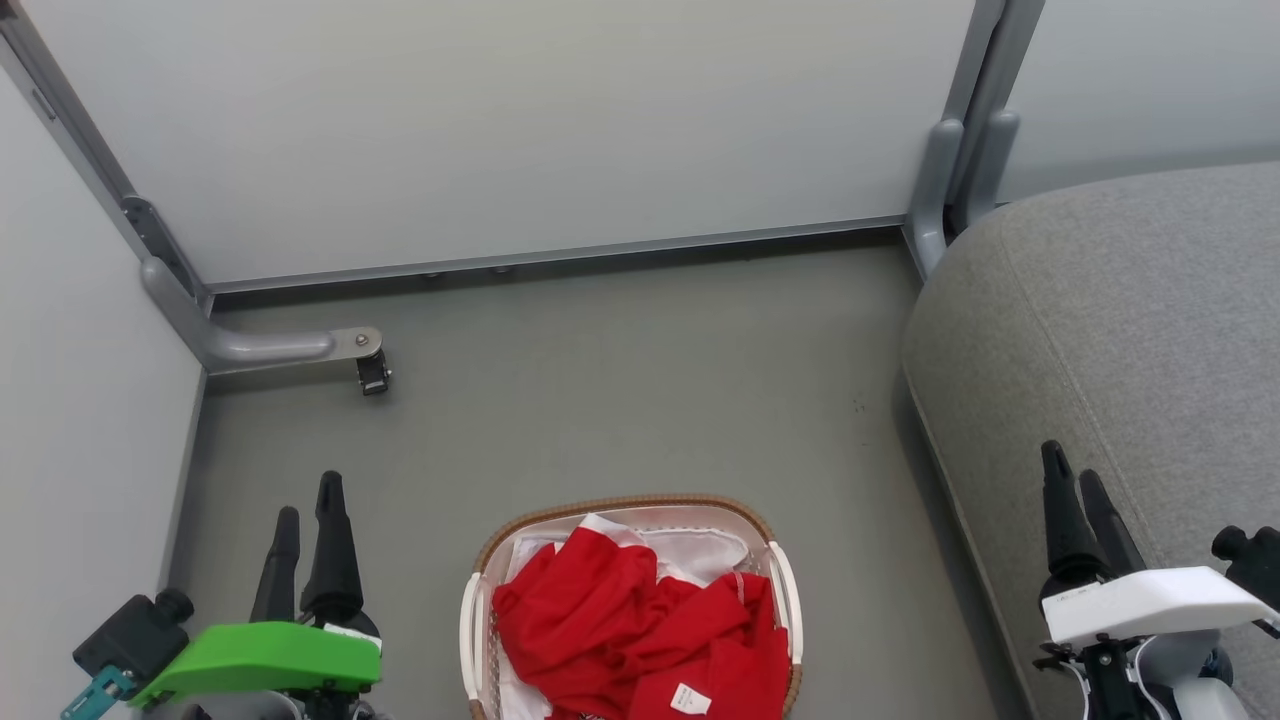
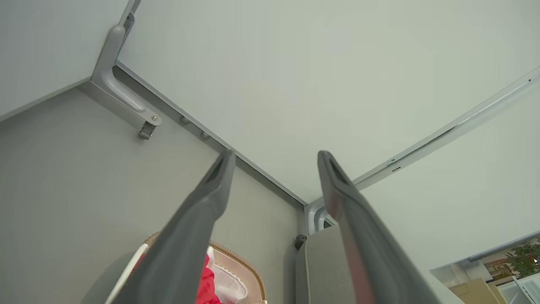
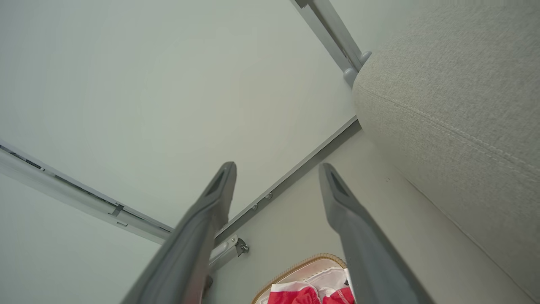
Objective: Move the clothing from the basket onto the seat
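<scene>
**Both hands open and empty, clothing in the basket**

In the head view the left hand (image 1: 308,498) stands at 8 o'clock above the grey floor (image 1: 620,380), its two long dark fingers pointing towards 12 o'clock from under a bright green wrist cover (image 1: 265,655). The right hand (image 1: 1069,463) stands at 4 o'clock under a white wrist cover (image 1: 1150,600), its fingers tilted slightly towards 11 o'clock, in front of the large rounded light grey woven-fabric seat (image 1: 1120,330). Each wrist view shows its own fingers spread wide with nothing between them. Neither hand touches anything.

The bright red soft clothing (image 1: 620,620) lies crumpled in the oval white perforated plastic basket (image 1: 620,503) with the brown woven rim, at 6 o'clock on the floor, between the two hands and apart from both. A plain white sheet (image 1: 700,548) shows under the red fabric at the basket's 12 to 1 o'clock end. The seat fills 2 to 4 o'clock, near the basket but apart from it.

The picture's bottom edge cuts off the basket's near end, and the right edge cuts the seat. The folds hide any lettering, so whether the red heap is one garment or two cannot be told; a small white tag (image 1: 690,698) shows at its 5 o'clock edge. In the left wrist view one finger covers most of the basket.
</scene>
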Controlling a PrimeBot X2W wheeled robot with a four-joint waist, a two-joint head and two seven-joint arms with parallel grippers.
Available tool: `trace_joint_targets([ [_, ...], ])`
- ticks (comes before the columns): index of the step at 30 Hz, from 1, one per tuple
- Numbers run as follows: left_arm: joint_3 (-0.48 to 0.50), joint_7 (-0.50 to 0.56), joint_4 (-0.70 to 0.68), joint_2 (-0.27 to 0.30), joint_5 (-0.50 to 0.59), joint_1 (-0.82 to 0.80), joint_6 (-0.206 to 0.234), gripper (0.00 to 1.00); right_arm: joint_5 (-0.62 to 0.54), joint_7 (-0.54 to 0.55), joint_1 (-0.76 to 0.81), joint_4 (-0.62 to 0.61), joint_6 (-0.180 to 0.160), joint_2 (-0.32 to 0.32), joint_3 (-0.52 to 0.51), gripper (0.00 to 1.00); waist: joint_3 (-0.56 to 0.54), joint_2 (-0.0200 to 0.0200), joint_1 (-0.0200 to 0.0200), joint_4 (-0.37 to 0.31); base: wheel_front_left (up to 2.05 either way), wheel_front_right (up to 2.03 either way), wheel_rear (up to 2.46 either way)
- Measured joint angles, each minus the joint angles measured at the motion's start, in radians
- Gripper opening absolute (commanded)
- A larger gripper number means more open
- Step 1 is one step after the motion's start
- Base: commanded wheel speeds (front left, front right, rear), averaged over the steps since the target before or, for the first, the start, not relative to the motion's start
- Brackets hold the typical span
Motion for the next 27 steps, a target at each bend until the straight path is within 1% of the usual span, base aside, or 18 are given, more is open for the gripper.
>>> trace_joint_targets([
  [5, -0.009, -0.016, -0.003, 0.0, 0.1, 0.007, 0.005, 1.0, -0.064, -0.017, 0.001, -0.005, 0.0, -0.001, 0.002, 1.0, 0.001, 0.0, 0.0, 0.001, 0.0, 0.0, 0.0],
  [12, -0.019, -0.035, -0.002, 0.001, 0.181, 0.02, 0.02, 1.0, -0.17, -0.036, 0.002, -0.012, 0.0, -0.001, 0.011, 1.0, 0.001, 0.0, 0.0, 0.004, 0.0, 0.0, 0.0],
  [27, -0.038, -0.071, 0.029, 0.002, 0.35, 0.039, 0.038, 1.0, -0.346, -0.072, 0.017, -0.013, 0.0, -0.004, 0.026, 1.0, 0.002, 0.0, 0.0, 0.009, 0.0, 0.0, 0.0],
])
